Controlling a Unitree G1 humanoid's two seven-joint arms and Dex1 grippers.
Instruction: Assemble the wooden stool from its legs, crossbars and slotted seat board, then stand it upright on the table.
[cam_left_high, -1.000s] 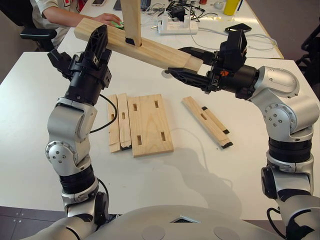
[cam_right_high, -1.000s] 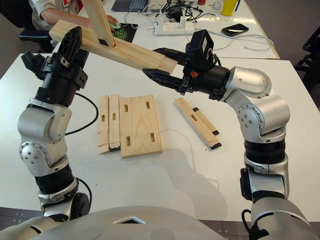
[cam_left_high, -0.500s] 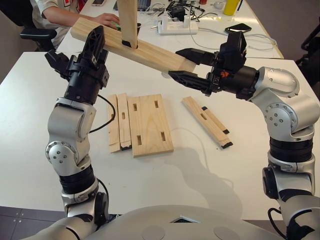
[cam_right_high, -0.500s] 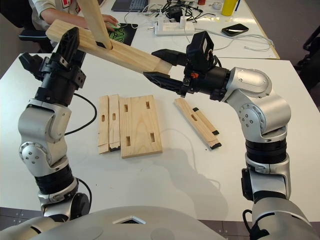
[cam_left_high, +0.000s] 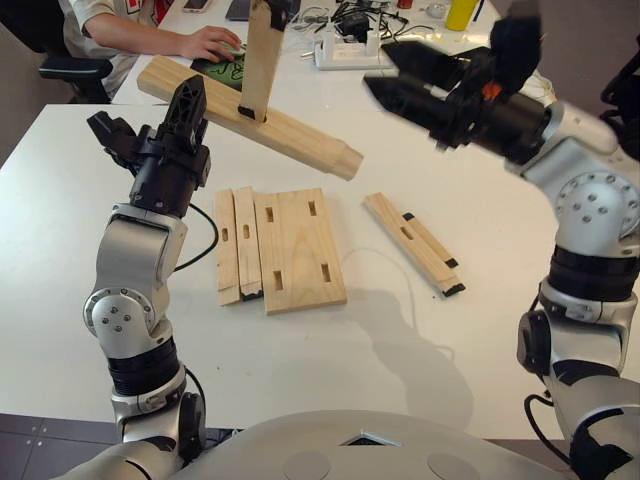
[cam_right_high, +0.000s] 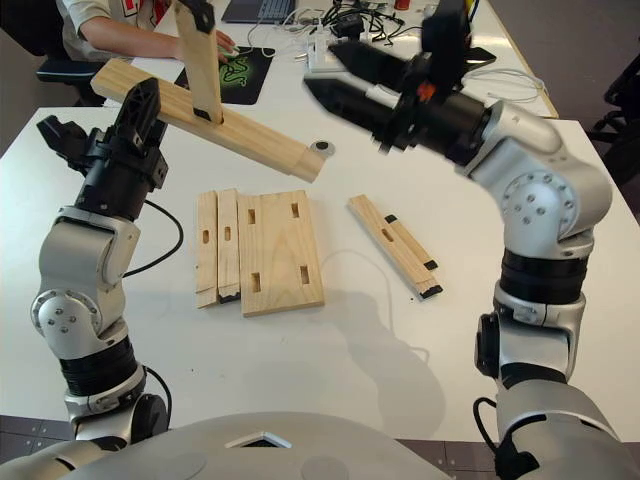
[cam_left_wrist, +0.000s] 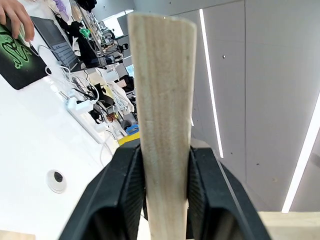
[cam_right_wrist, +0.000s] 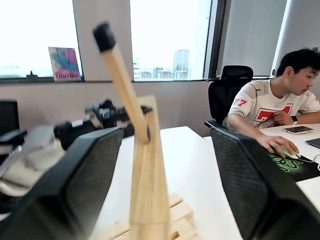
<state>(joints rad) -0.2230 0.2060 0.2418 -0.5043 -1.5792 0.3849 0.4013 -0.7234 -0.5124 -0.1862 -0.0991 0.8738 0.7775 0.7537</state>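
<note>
The right claw (cam_left_high: 385, 68) has let go: a second ago its fingers sat around the free end of the leg (cam_left_high: 290, 130), and now it has risen away to the far right, fingers spread wide and holding nothing, well apart from the wood. That free end has dipped lower and the leg slopes down to the right, in the air above the desk (cam_left_high: 500, 350), its low end over the far edge of the seat board (cam_left_high: 300, 250). The left claw (cam_left_high: 185, 95) stays clamped on the leg near its higher left end. The leg is a thick pale beam; a thinner crossbar (cam_left_high: 262, 50) stands up out of its slot, black-capped on top. The seat board, flat with four slots, has two slotted slats (cam_left_high: 238, 245) touching its left edge, and two black-tipped pieces (cam_left_high: 415, 240) lie to its right
</note>
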